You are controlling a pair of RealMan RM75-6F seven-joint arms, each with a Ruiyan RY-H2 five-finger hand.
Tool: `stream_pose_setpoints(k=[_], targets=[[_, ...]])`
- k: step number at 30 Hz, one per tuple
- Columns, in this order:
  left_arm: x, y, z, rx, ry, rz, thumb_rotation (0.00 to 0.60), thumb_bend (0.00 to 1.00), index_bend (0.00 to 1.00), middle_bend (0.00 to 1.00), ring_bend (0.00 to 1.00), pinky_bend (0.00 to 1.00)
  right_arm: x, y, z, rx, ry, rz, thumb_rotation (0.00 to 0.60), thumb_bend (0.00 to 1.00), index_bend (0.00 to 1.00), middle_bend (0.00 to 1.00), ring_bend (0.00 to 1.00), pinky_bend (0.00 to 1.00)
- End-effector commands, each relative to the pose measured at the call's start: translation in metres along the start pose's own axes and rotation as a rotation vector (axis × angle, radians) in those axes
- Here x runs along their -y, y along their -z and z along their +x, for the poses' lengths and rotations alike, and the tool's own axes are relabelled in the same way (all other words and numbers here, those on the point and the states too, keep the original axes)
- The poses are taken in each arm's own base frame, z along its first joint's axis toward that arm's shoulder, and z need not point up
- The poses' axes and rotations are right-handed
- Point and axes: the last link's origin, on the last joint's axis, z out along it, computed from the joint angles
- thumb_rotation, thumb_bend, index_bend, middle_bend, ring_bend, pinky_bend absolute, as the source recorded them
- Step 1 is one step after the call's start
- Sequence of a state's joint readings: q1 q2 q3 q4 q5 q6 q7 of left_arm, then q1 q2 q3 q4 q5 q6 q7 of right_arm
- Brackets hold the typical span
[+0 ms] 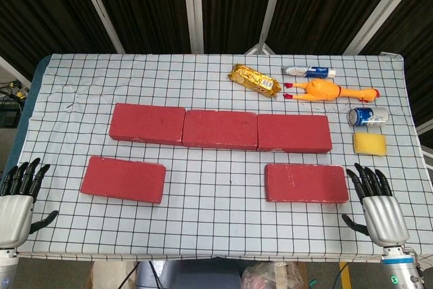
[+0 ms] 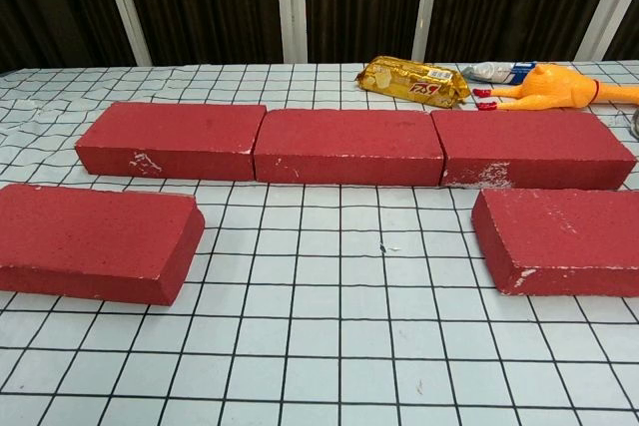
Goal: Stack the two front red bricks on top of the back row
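Observation:
Three red bricks lie end to end as the back row point(image 1: 220, 128) point(image 2: 349, 146) across the middle of the checked table. Two more red bricks lie flat in front of it: the front left brick point(image 1: 123, 179) point(image 2: 92, 241) and the front right brick point(image 1: 306, 183) point(image 2: 561, 239). My left hand point(image 1: 19, 201) hovers over the table's near left corner, fingers spread, holding nothing, well left of the front left brick. My right hand point(image 1: 376, 204) hovers just right of the front right brick, fingers apart and empty. The chest view shows neither hand.
At the back right lie a gold snack packet point(image 1: 254, 80) point(image 2: 412, 81), a toothpaste tube point(image 1: 309, 71), a rubber chicken point(image 1: 329, 91) point(image 2: 552, 87), a blue can point(image 1: 367, 116) and a yellow sponge point(image 1: 369, 143). The table's front edge point(image 1: 216, 256) runs close to both hands.

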State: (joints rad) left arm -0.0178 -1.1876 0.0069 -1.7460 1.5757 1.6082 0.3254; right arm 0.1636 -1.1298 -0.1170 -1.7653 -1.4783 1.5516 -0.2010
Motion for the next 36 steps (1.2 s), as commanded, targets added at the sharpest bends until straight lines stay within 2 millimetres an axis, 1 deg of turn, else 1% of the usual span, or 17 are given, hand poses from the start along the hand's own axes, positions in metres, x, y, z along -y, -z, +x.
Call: stream_pose_setpoints(k=[1,6,11,15,19,22,25,36], targets=[[0.0,-0.001,0.0,-0.002,-0.006,0.001,0.6,0.0,0.11,0.0,0.0,0.03,-0.003,-0.001,0.0,0.042,-0.005,-0.017,0.6,0.19,0.09,0.02,0.0,0.0],[-0.001,0.0,0.001,-0.015,0.002,0.003,0.6,0.0,0.11,0.0,0.0,0.03,-0.002,-0.003,-0.002,0.063,-0.012,-0.019,0.6,0.19,0.08,0.02,0.0,0.0],[0.001,0.001,0.003,-0.011,0.007,0.004,0.6,0.0,0.12,0.0,0.0,0.03,0.0,-0.002,-0.005,0.122,-0.026,-0.031,0.6,0.19,0.03,0.0,0.0,0.0],[0.0,0.002,0.004,-0.011,0.021,-0.004,0.6,0.0,0.11,0.0,0.0,0.03,-0.001,-0.003,-0.004,0.13,-0.03,-0.043,0.6,0.19,0.01,0.0,0.0,0.0],[-0.001,0.003,0.004,-0.006,0.024,-0.012,0.6,0.0,0.11,0.0,0.0,0.03,0.0,-0.006,-0.009,0.2,-0.033,-0.039,0.6,0.19,0.0,0.0,0.0,0.0],[-0.001,0.003,0.004,0.005,0.044,-0.021,0.6,0.0,0.11,0.0,0.0,0.03,0.003,-0.017,-0.01,0.273,-0.036,-0.017,0.6,0.19,0.0,0.0,0.0,0.0],[0.0,0.002,0.004,0.009,0.038,-0.023,0.6,0.0,0.11,0.0,0.0,0.03,0.007,-0.028,-0.006,0.292,-0.02,-0.008,0.6,0.19,0.0,0.0,0.0,0.0],[-0.001,0.001,0.002,0.017,0.034,-0.024,0.6,0.0,0.11,0.0,0.0,0.03,0.034,-0.069,-0.001,0.358,0.049,0.015,0.6,0.19,0.0,0.0,0.0,0.0]])
